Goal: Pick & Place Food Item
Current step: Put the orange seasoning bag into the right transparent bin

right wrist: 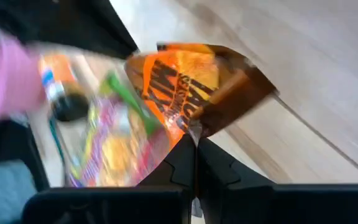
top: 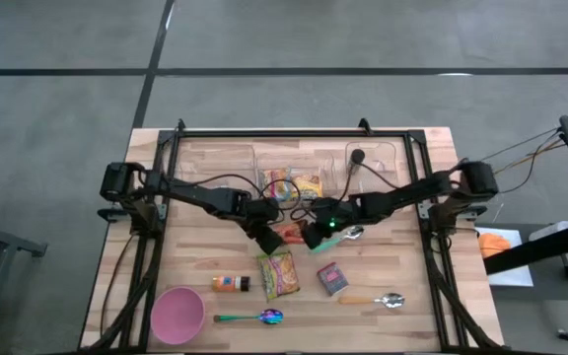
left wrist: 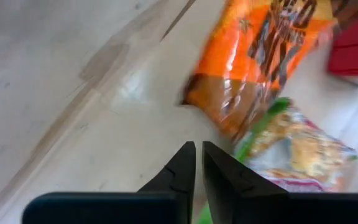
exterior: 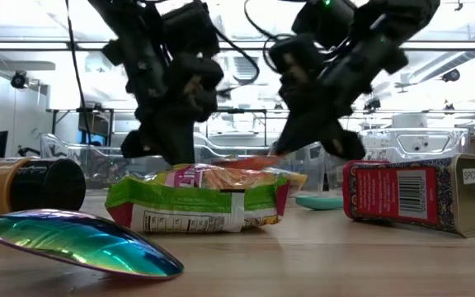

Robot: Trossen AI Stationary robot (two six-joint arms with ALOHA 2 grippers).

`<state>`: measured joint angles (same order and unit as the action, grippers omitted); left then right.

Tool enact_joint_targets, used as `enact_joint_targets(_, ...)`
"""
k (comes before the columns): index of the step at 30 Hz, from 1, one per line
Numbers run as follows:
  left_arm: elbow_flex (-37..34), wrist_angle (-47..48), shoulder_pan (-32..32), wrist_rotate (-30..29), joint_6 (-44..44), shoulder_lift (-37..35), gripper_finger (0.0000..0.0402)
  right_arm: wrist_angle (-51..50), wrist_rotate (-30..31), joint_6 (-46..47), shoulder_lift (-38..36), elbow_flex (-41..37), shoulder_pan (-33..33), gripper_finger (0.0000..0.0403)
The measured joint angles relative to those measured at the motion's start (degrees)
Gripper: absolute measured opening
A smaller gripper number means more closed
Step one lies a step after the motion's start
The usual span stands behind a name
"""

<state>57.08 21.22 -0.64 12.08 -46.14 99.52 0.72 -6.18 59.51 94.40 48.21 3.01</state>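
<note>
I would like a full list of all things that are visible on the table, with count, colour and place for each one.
Orange snack packet: one, orange and brown, table centre, gripped at its edge by the right claw.
Green snack packet: one, green and yellow, just in front of the centre.
Packets in tray: looks like two, yellow and pink, in the clear tray at the back.
Red tin: one, red, right of the green packet.
Bottle: one, orange with dark cap, lying left of the green packet.
Pink bowl: one, front left.
Iridescent spoon: one, front edge.
Wooden-handled spoon: one, front right.
Left claw: one, dark, nearly shut, empty, beside the orange packet.
Right claw: one, dark, shut.
</note>
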Motion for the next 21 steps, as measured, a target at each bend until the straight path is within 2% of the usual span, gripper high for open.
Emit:
enact_joint_targets(3, 0.0, -0.1, 0.0, 0.0, 0.9, -2.5, 0.0045, -4.7, -3.4, -5.9, -3.7, 0.0, -0.2, 0.0007)
enact_joint_targets(8, 0.0, -0.7, 0.0, 0.0, 4.0, -7.3, 0.0046, -5.4, -9.2, -14.8, -9.2, 0.0, -0.4, 0.0007)
enact_joint_targets(14, 0.0, -3.5, 0.1, 0.0, 6.8, -13.1, 0.0047, -8.5, -10.3, -20.2, -14.7, 0.0, -1.2, 0.0007)
enact_joint_targets(18, 0.0, -5.2, 0.7, 0.0, 7.6, -16.5, 0.0047, -11.0, -10.3, -19.9, -18.6, 0.0, -1.9, 0.0007)
enact_joint_targets(21, 0.0, -5.3, 1.5, -0.7, 7.4, -18.6, 0.0047, -18.7, -6.5, -18.6, -21.6, 1.6, -2.7, 0.0008)
